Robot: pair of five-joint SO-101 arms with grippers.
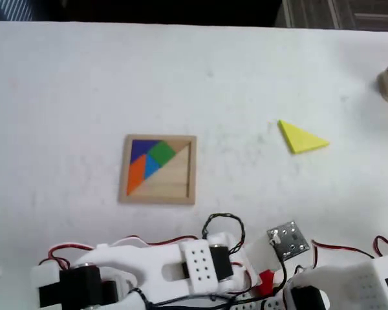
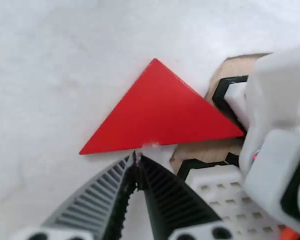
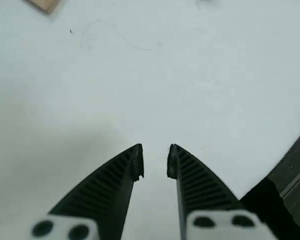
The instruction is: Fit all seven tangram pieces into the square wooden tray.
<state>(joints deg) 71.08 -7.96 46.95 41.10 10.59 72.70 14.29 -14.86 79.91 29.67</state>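
The tray (image 1: pixel 174 184) holds four pieces (blue, green, orange, light blue) in its 10 o'clock half; at least two pieces remain out. The yellow triangle (image 1: pixel 302 137) lies well apart at 3 o'clock of the tray. The red triangle (image 2: pixel 157 112) lies just beside the left gripper (image 2: pixel 137 160), whose fingers are together and empty, and one corner is crowded by an arm base (image 2: pixel 275 100). The right gripper (image 3: pixel 155 157), fingers slightly apart, hangs over the bare table (image 3: pixel 190 75).

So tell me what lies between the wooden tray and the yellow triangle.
Nothing: in the high view, only a bare stretch of table separates the wooden tray from the yellow triangle.
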